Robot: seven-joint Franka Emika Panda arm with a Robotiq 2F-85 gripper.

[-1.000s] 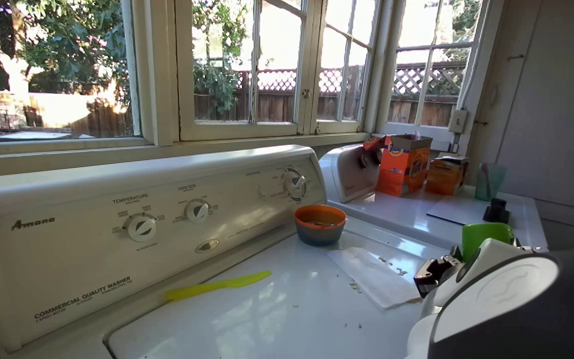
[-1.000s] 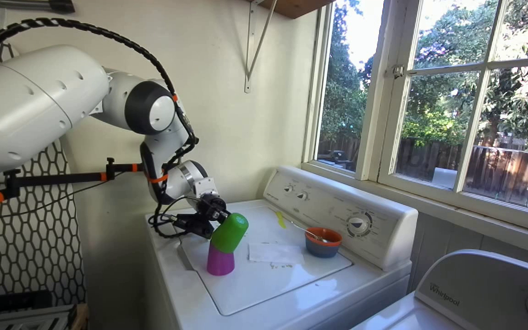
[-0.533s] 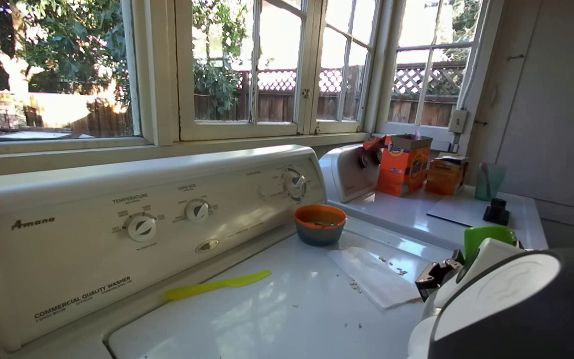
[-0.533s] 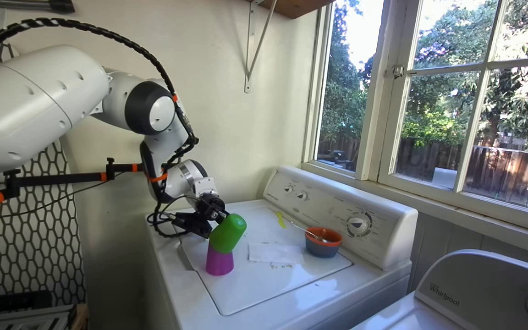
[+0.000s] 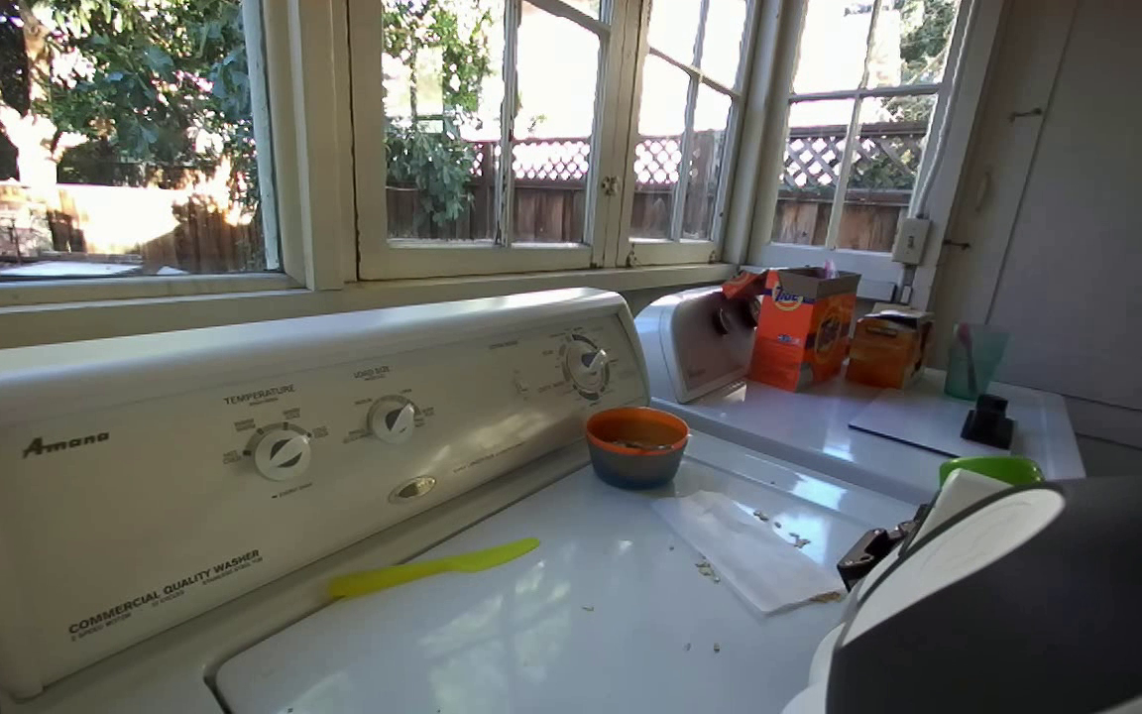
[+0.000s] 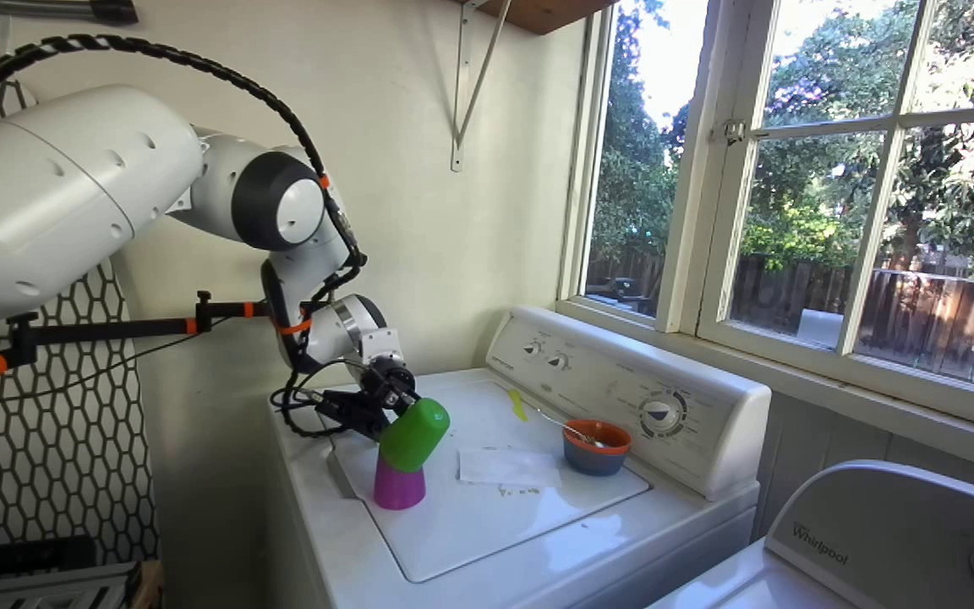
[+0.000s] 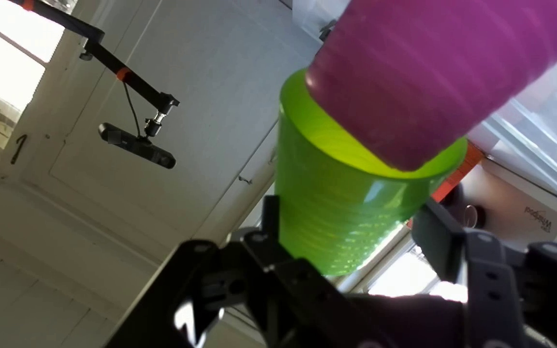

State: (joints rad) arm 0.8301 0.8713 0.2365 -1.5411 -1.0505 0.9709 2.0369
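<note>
My gripper is shut on a green cup, one finger against each side. The green cup is tilted, its mouth facing down over a magenta cup. The magenta cup stands upside down on the white washer lid. In the wrist view the base of the magenta cup reaches inside the mouth of the green cup. In an exterior view only the top of the green cup shows behind the arm, and the magenta cup is hidden there. The gripper is partly hidden behind the green cup.
An orange and grey bowl with a utensil in it stands by the washer's control panel. A white paper sheet with crumbs and a yellow-green knife lie on the lid. Orange detergent boxes stand on the neighbouring machine.
The gripper and green cup have moved slightly sideways over the magenta cup. The magenta cup has shifted slightly left in an exterior view. The bowl, knife and paper have not moved.
</note>
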